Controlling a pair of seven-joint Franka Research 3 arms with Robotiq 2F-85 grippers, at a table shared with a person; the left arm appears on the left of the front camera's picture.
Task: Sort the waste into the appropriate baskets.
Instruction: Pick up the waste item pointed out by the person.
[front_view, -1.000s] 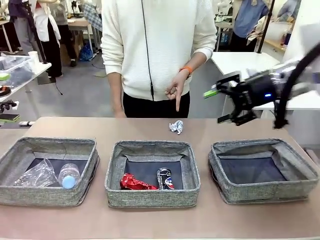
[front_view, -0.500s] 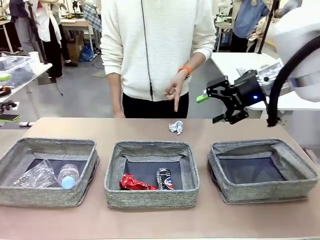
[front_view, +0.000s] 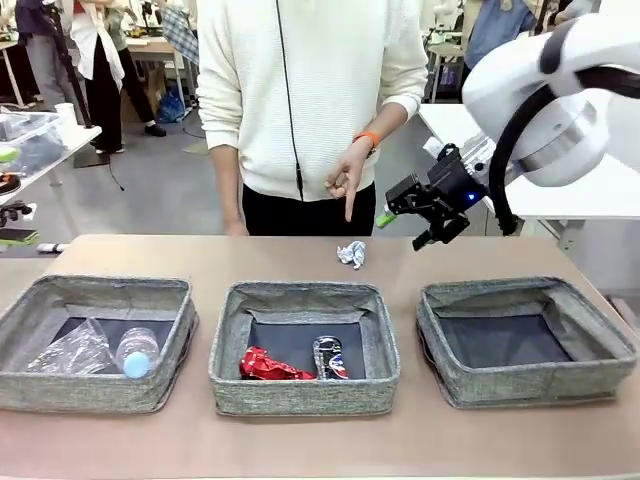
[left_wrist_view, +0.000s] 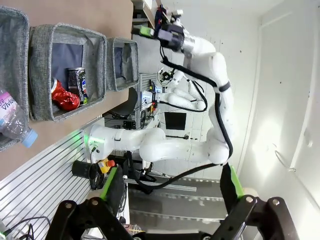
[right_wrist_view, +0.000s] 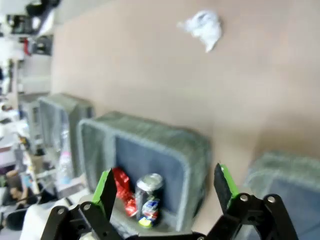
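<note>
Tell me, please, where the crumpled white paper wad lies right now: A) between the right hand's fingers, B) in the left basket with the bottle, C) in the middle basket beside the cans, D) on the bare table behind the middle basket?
D: the crumpled white paper wad lies on the table behind the middle basket, under the person's pointing finger, with the open right hand apart from it.

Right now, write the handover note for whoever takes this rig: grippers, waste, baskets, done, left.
Right gripper: open, empty, raised above the table's far side near the paper wad.
Left gripper: open, empty, off the table.
Person's hand points down at the wad.
Done: plastic bag and bottle in the left basket; red can and dark can in the middle basket.
Left: the wad, lying on the table; the right basket holds nothing.
</note>
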